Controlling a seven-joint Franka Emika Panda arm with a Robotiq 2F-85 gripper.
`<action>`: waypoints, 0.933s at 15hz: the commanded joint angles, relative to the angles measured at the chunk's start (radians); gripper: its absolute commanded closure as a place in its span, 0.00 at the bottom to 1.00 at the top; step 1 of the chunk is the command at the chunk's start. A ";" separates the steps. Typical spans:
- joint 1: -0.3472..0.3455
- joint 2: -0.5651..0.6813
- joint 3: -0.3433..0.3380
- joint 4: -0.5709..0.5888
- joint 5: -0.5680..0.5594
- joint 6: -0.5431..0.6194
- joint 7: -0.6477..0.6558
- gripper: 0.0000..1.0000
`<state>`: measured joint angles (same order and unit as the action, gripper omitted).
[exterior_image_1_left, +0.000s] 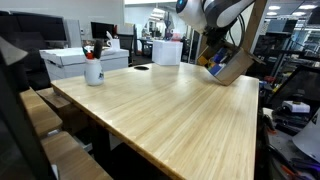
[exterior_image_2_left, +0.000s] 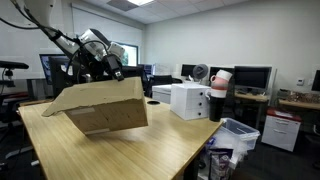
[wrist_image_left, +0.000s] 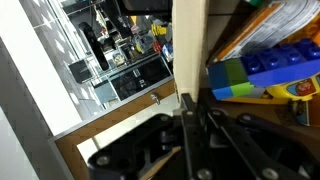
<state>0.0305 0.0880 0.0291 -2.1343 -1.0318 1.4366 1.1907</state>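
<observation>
A brown cardboard box (exterior_image_2_left: 100, 108) hangs tilted over the wooden table (exterior_image_2_left: 130, 155), and in an exterior view its lower edge (exterior_image_1_left: 232, 78) rests on or just above the tabletop (exterior_image_1_left: 170, 120). My gripper (exterior_image_2_left: 108, 72) is shut on the box's upper wall. In the wrist view the black fingers (wrist_image_left: 186, 118) pinch the thin cardboard wall (wrist_image_left: 188, 45) from both sides. Inside the box lie toy bricks, a blue one (wrist_image_left: 282, 58) beside a green one (wrist_image_left: 228, 78). Coloured toys (exterior_image_1_left: 214, 66) also show through the box's open side.
A white mug with pens (exterior_image_1_left: 93, 70), a white carton (exterior_image_1_left: 75, 58), a flat black item (exterior_image_1_left: 141, 68) and a small white drawer unit stand along the table's far end. A white box (exterior_image_2_left: 188, 100) and a bin (exterior_image_2_left: 238, 135) sit beside the table. Desks with monitors surround it.
</observation>
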 joint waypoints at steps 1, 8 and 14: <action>0.010 0.025 0.002 0.030 -0.032 -0.052 -0.018 0.98; 0.014 0.057 0.004 0.055 -0.041 -0.097 -0.024 0.98; 0.019 0.073 0.005 0.066 -0.065 -0.114 -0.050 0.98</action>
<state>0.0403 0.1510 0.0337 -2.0877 -1.0593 1.3671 1.1862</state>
